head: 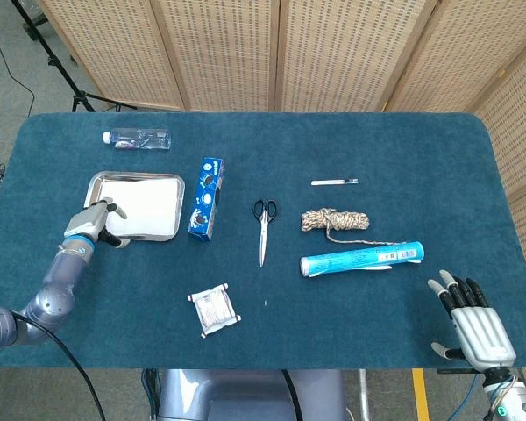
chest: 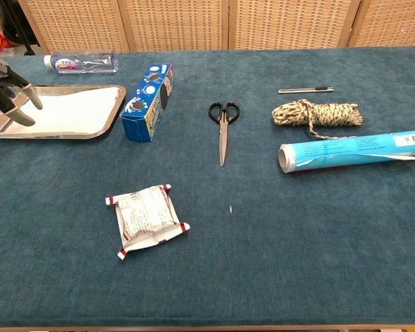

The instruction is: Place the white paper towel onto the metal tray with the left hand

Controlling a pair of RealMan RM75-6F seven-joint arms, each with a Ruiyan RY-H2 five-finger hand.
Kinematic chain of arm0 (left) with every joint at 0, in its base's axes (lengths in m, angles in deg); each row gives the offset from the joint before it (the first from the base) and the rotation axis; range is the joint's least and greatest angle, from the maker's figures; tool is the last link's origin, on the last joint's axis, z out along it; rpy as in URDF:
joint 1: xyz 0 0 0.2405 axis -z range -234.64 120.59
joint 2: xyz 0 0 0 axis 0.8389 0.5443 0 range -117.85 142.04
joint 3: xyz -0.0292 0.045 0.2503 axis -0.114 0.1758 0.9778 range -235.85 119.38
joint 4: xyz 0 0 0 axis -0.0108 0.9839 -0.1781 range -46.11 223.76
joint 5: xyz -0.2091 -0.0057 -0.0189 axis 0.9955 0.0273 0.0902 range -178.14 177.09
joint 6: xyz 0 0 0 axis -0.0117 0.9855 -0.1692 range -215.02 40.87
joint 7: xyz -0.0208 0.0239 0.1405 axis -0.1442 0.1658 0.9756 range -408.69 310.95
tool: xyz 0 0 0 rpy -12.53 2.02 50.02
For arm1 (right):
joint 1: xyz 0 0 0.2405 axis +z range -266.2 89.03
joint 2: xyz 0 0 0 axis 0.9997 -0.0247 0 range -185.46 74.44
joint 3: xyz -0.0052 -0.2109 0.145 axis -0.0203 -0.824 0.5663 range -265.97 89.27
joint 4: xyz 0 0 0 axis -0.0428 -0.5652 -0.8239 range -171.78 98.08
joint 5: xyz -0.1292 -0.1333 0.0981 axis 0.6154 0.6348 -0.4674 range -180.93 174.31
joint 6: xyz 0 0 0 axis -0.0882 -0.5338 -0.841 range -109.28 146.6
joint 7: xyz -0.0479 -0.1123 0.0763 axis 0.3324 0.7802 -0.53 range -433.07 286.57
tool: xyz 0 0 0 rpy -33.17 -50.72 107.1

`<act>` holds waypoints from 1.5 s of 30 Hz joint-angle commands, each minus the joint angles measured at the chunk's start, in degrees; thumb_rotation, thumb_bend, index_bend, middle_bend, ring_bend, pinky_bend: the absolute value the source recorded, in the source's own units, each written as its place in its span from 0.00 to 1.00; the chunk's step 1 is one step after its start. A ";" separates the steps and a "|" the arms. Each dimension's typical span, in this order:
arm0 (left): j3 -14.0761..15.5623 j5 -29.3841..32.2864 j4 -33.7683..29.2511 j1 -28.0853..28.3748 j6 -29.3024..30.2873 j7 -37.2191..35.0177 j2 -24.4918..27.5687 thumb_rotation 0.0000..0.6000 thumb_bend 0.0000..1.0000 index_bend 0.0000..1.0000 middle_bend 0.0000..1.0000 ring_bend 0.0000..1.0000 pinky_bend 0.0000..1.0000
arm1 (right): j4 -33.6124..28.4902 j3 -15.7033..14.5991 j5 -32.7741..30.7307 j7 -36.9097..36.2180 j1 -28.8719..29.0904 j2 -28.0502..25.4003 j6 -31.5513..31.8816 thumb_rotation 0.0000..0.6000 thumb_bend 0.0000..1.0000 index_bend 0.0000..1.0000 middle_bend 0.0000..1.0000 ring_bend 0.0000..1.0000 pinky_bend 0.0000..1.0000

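Observation:
The white paper towel (head: 147, 203) lies flat inside the metal tray (head: 94, 181) at the table's left. In the chest view the paper towel (chest: 72, 111) fills most of the tray (chest: 115, 113). My left hand (head: 93, 224) hovers over the tray's near left corner, fingers apart and holding nothing; the chest view shows the left hand (chest: 10, 98) at the frame's left edge. My right hand (head: 472, 326) hangs open off the table's near right corner, away from everything.
A water bottle (head: 137, 138) lies behind the tray and a blue cookie box (head: 206, 199) to its right. Scissors (head: 262, 226), a rope bundle (head: 335, 220), a blue roll (head: 364, 259) and a pen (head: 335, 181) sit mid-table. A snack packet (head: 214, 308) lies near the front.

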 commanded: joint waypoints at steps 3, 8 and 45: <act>0.81 -0.26 3.08 -0.30 -0.92 -0.61 -1.50 1.00 0.24 0.34 0.11 0.02 0.05 | 0.03 0.04 -0.03 -0.08 -0.05 -0.04 0.11 1.00 0.00 0.10 0.00 0.00 0.00; 1.64 0.16 7.65 -0.69 -2.32 -1.12 -4.27 1.00 0.24 0.34 0.11 0.02 0.05 | 0.16 0.10 -0.16 -0.01 0.02 0.05 -0.03 1.00 0.00 0.10 0.00 0.00 0.00; 2.61 -0.13 10.47 0.01 -3.92 -2.67 -6.77 1.00 0.24 0.34 0.12 0.02 0.05 | 0.12 0.08 0.20 0.26 -0.17 0.15 0.44 1.00 0.00 0.10 0.00 0.00 0.00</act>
